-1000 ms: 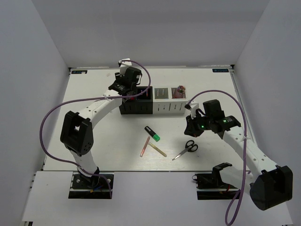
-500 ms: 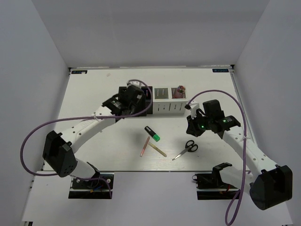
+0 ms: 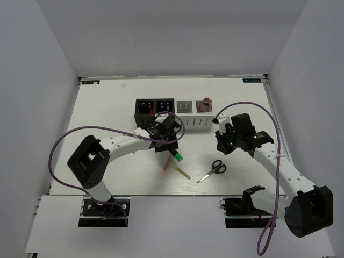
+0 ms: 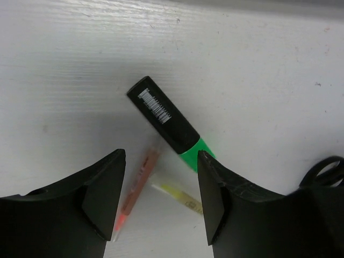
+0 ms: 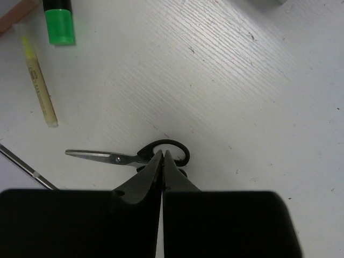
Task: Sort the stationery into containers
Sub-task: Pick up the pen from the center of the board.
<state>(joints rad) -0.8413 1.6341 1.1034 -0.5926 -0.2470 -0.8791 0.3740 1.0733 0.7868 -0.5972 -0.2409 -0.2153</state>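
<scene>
My left gripper (image 4: 161, 158) hangs released over the green-capped marker (image 4: 166, 121) lying mid-tabletop (image 3: 107, 107), while my right gripper (image 5: 163, 156) is clenched on nothing above the black-handled scissors (image 5: 123, 157) nearer the right edge.

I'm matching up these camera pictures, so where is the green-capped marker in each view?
Top external: green-capped marker, table centre, body partly hidden under the left tool.
Left wrist: marker in the picture's centre, lying diagonally.
Right wrist: marker at the top left corner, cut off by the edge.
Shared landmark: the pale stick, lying near its green cap.
</scene>
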